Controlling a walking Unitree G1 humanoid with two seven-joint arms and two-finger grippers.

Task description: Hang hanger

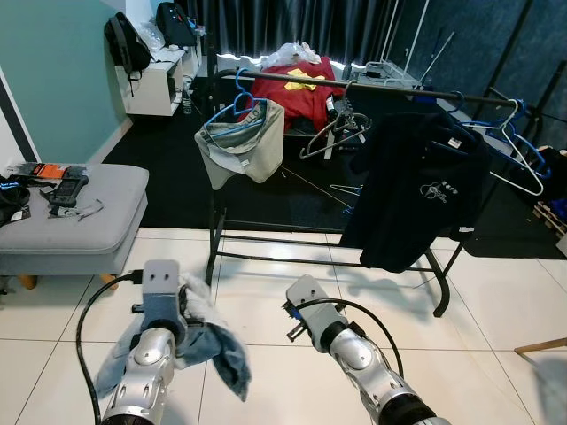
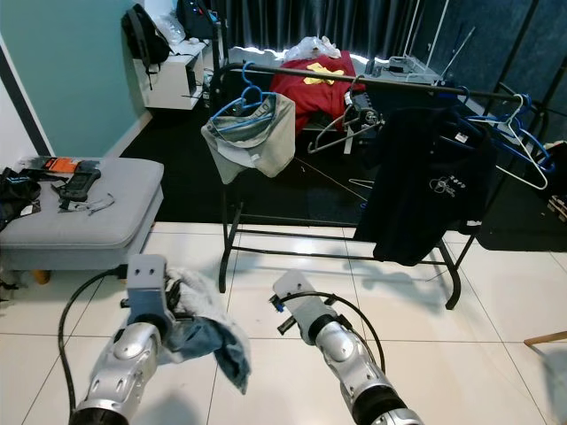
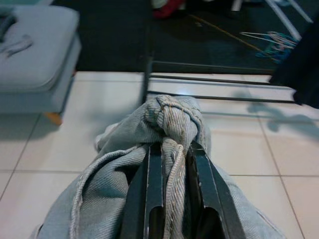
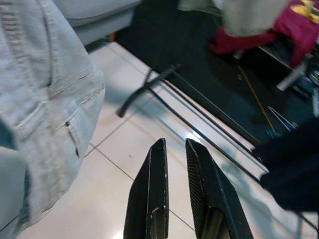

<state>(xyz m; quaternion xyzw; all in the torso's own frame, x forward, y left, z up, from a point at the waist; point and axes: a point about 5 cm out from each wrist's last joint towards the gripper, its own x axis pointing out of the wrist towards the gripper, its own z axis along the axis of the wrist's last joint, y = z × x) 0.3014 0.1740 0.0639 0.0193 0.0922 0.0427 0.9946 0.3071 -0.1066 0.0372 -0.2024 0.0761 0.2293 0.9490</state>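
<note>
Denim (image 3: 172,119), a pale bunched garment, is clamped between the nearly closed fingers of the left pincer (image 3: 172,164) low over the near floor tiles; the right pincer (image 4: 172,164) hangs beside it, fingers almost together and holding nothing. Blue hangers (image 1: 241,104) sit on the clothes rack (image 1: 354,87) further off, one at its left end under a grey garment. Loose folds could snag the rack's lower bars or slip free (my guess). A black shirt (image 1: 416,195) bears a small white logo, unreadable.
</note>
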